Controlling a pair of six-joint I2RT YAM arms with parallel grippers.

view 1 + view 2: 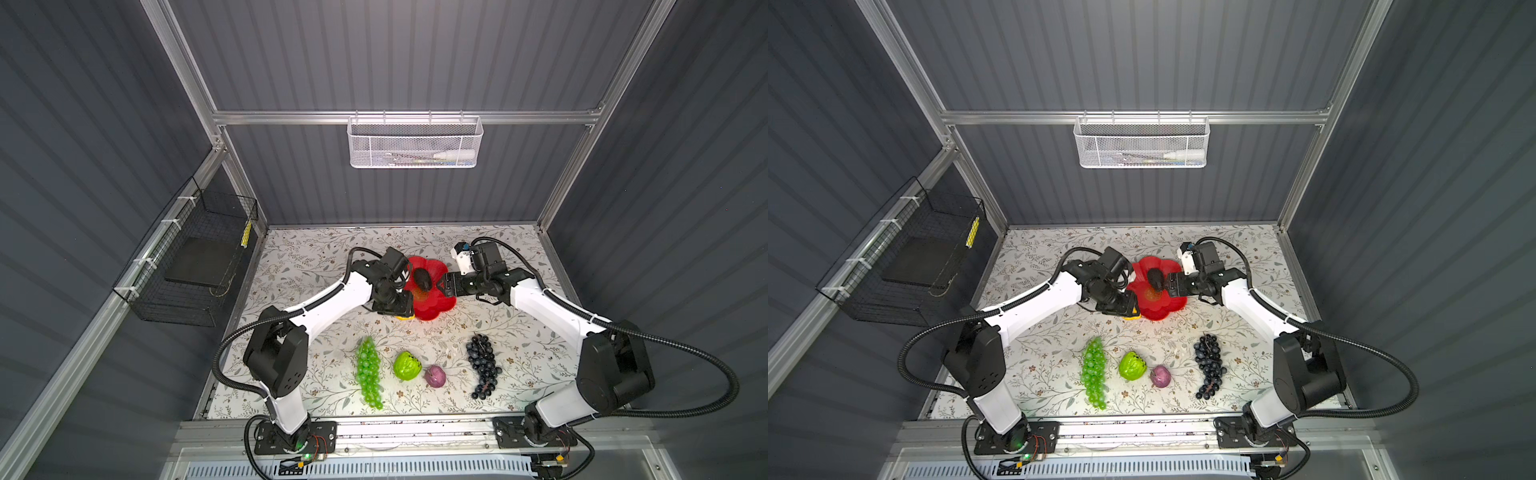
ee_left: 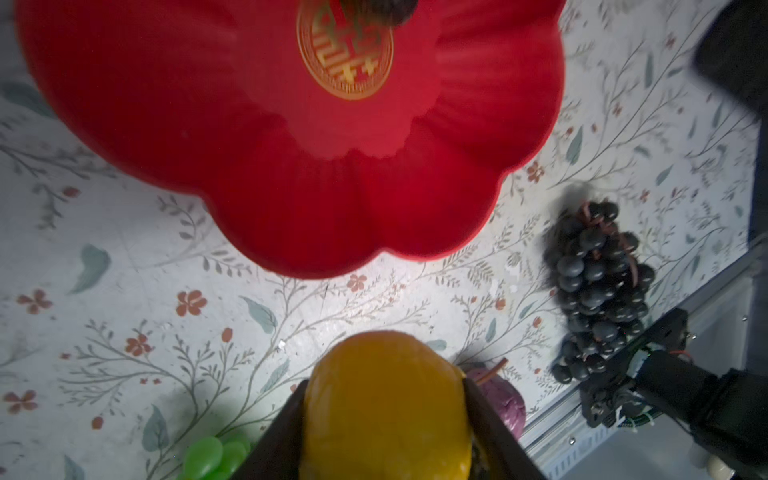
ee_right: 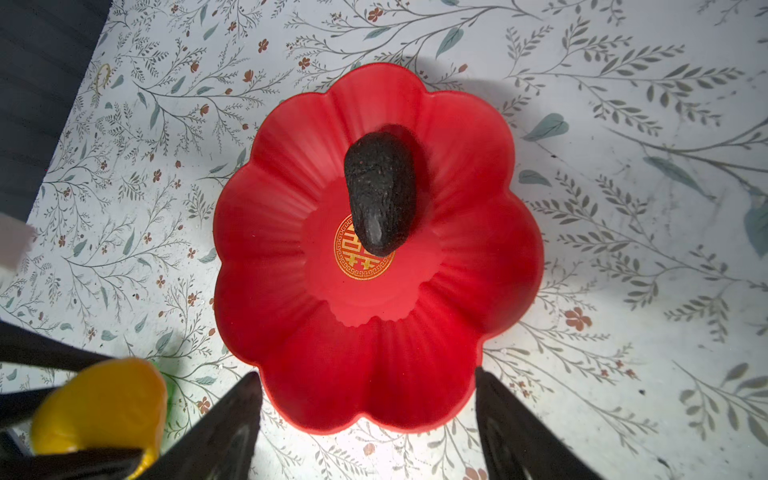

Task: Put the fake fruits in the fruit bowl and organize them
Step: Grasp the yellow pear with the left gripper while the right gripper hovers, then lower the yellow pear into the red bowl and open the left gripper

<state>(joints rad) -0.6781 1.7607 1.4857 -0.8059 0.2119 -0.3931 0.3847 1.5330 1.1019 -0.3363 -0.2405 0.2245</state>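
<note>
My left hand (image 2: 384,432) grips the yellow pear (image 2: 382,374) just beside the red bowl (image 3: 291,208). My right hand (image 3: 365,374) hangs wide and empty at the bowl's rim. The avocado (image 3: 380,191) lies inside, while the green grapes (image 1: 368,372) and dark grapes (image 1: 482,365) wait on the table (image 1: 311,257).

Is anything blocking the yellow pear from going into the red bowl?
Nothing visible does. The left gripper holds the yellow pear right beside the red bowl. Only the black avocado lies inside, with plenty of bare room.

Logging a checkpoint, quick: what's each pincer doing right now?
Left pincer: shut on the yellow pear.
Right pincer: open, empty.
</note>
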